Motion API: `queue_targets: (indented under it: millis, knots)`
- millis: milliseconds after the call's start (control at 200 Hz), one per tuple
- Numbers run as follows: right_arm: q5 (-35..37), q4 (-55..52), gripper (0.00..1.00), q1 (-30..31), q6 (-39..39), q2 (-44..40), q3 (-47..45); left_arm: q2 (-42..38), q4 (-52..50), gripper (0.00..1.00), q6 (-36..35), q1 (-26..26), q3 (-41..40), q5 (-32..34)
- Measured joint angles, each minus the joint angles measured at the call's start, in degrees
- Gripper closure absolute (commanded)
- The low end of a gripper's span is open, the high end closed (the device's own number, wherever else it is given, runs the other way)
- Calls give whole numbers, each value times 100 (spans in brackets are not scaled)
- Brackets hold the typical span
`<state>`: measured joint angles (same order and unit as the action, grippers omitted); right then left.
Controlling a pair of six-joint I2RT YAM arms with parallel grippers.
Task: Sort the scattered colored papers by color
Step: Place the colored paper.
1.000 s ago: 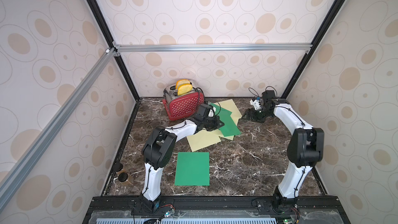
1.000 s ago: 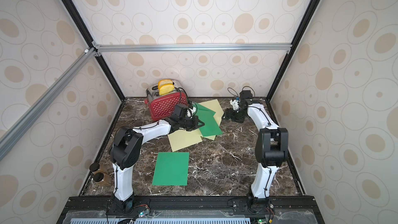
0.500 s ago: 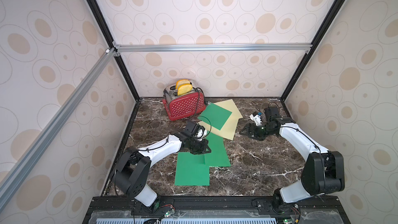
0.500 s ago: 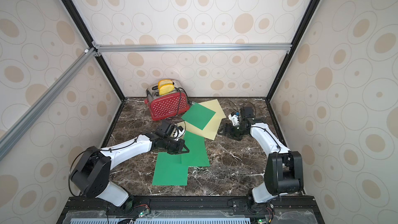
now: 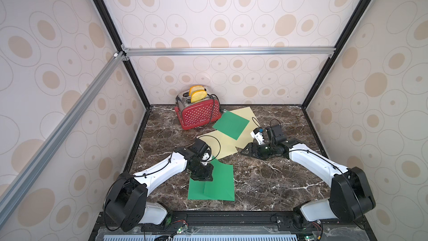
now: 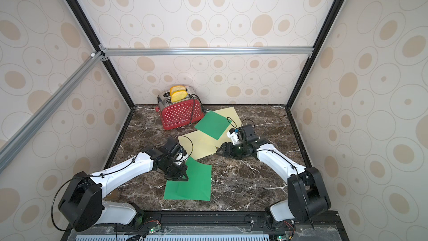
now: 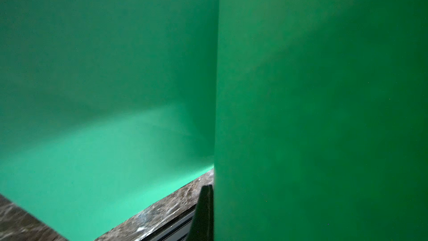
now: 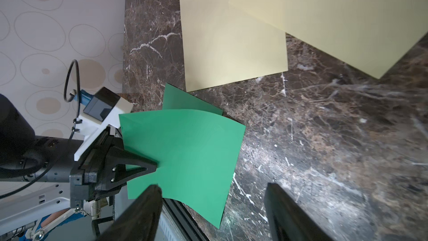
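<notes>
the left arm (image 5: 162,170) reaches in low from the front-left. the left jaws are closed on one edge of the held green sheet (image 5: 221,177). with only an edge pinched, the thin paper curls and sags away from the grip, which is plain in the right wrist view. it hangs partly over the flat green sheet (image 5: 195,192), which lies on the tabletop (image 5: 266,181) near the front edge. i judge this spot to be the green pile, with the carried sheet brought over it to be laid on top. the two are not squared up yet.

further back, the toaster (image 5: 196,114) stands against the rear wall, out of the way of the sorting. just to its right, the third green sheet (image 5: 230,124) lies on top of two overlapping cream sheets (image 5: 222,146). it probably has to come off before the cream ones make a clean pile of their own.

at the right, the right arm (image 5: 312,161) holds the right jaws open and empty. they sit low over bare tabletop just beside a corner of the cream sheets. that likely keeps them clear of the left arm's path.
</notes>
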<state>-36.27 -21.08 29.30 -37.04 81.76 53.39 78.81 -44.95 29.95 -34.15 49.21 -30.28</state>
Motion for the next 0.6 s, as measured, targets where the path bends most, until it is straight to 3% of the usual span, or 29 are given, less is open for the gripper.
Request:
queue_targets:
  millis: [320, 601]
  knots:
    - [83, 610, 25, 662, -315, 404, -48, -94, -662, 100, -219, 2, 11, 555]
    - [140, 595, 25, 793, -302, 579, -31, -557, -216, 100, 280, 2, -101, 855]
